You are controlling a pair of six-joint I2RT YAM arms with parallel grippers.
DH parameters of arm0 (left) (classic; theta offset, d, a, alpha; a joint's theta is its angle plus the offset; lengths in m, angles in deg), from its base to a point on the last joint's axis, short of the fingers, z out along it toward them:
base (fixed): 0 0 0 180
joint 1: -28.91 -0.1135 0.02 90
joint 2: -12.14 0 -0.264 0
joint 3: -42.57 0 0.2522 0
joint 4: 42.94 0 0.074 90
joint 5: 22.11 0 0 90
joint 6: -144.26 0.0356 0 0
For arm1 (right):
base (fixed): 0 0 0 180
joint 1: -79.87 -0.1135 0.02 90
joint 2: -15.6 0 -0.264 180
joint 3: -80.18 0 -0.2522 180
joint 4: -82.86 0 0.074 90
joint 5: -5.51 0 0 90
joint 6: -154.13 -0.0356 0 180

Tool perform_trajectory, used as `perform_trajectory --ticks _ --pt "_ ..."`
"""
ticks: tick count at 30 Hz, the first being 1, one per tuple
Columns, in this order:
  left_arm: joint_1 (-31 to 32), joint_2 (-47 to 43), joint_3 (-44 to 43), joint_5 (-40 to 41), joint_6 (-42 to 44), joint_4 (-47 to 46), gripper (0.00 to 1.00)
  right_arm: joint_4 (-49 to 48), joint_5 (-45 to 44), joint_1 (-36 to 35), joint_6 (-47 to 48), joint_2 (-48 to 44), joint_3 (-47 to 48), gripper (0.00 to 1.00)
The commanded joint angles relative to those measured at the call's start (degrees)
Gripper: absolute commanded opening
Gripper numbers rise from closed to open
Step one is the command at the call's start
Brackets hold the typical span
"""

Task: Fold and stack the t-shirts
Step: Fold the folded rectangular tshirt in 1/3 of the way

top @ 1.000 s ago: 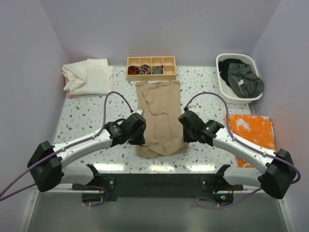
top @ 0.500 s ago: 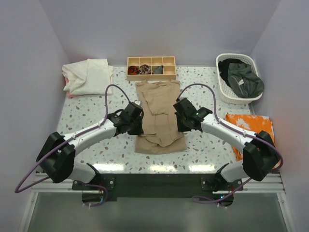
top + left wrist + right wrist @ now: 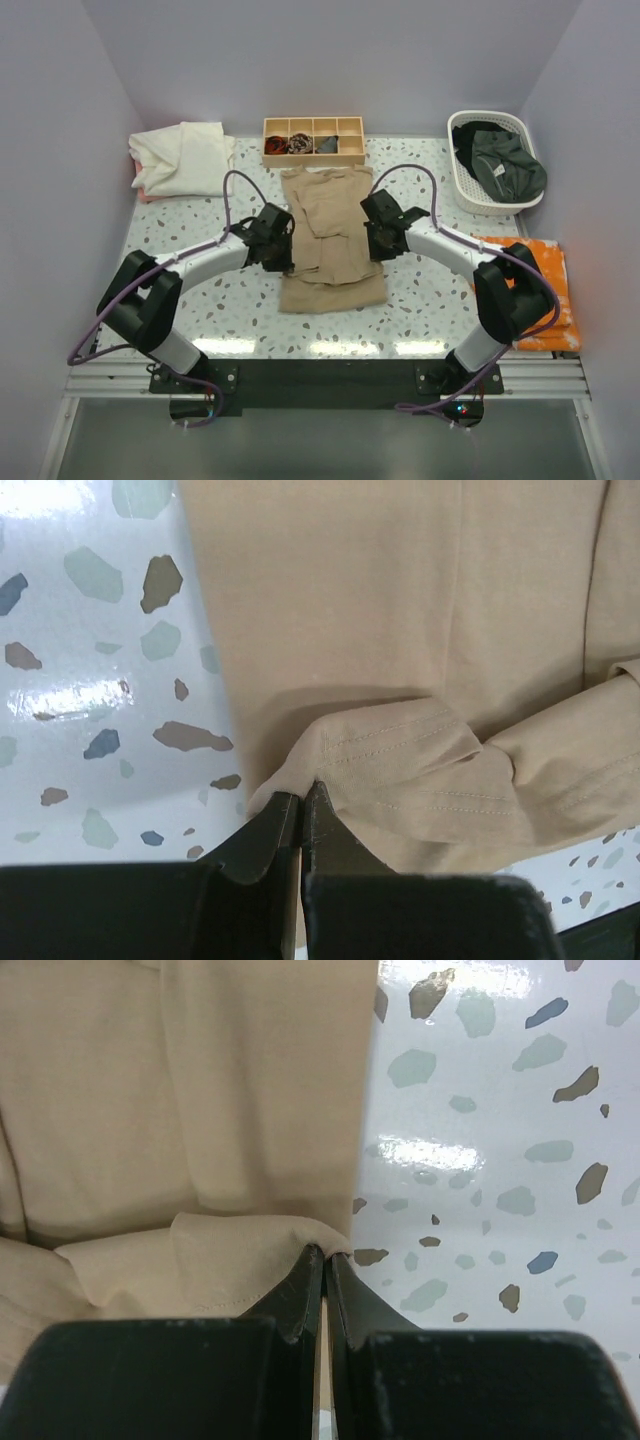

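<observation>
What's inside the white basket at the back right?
Rumpled dark green-grey cloth over black cloth, likely t-shirts, fills the white basket. Anything beneath them, and the basket's floor, is covered.

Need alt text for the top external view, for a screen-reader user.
On a speckled table, the left pincer and right pincer are each shut on an opposite side edge of a tan t-shirt lying mid-table. Behind it sits a wooden divided tray; cream folded cloth far left, white basket of dark clothes far right, orange cloth nearer.
</observation>
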Motion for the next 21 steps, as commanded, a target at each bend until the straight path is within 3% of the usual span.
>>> perform_trajectory --ticks 1,7,8,9,10,12,14,15,17,20,21 --pt "-1.81 1.40 -2.64 -0.79 2.52 -4.37 0.00 -2.14 -1.38 1.75 2.12 2.39 4.25 0.00" --pt "-3.39 3.60 -3.60 0.01 4.18 -5.16 0.00 -2.67 -2.53 2.98 2.56 5.90 6.53 0.00" --pt "-3.74 3.95 -3.78 0.18 4.45 -5.16 0.04 -2.67 -3.31 3.15 2.56 6.34 6.71 0.03" --pt "-3.83 4.30 -3.87 0.44 4.54 -5.60 0.14 -3.28 -3.75 3.24 2.73 6.69 6.97 0.14" --pt "-3.92 4.48 -3.87 0.45 4.71 -6.04 0.44 -3.46 -4.54 3.51 2.82 7.05 7.15 0.24" --pt "-4.18 4.48 -4.65 2.36 5.50 -7.01 0.75 -5.98 -7.18 3.68 3.00 6.09 6.28 0.25" --pt "-4.44 4.05 -7.02 4.65 6.55 -6.92 0.95 -6.97 -9.28 3.95 3.61 3.19 5.83 0.27" --pt "-4.53 3.61 -8.16 6.06 7.08 -6.22 1.00 -7.76 -9.82 3.95 3.88 1.96 5.57 0.28" --pt "-4.71 3.26 -11.76 5.81 8.83 -3.86 1.00 -7.68 -9.04 3.95 5.01 -2.15 5.83 0.31" --pt "-4.62 1.33 -12.13 1.78 9.81 -3.23 1.00 -6.98 -1.40 3.95 5.99 -5.68 6.27 0.38" --pt "-4.62 0.88 -11.87 -2.85 9.90 -3.06 1.00 -4.97 4.27 3.77 5.73 -5.96 6.79 0.38"
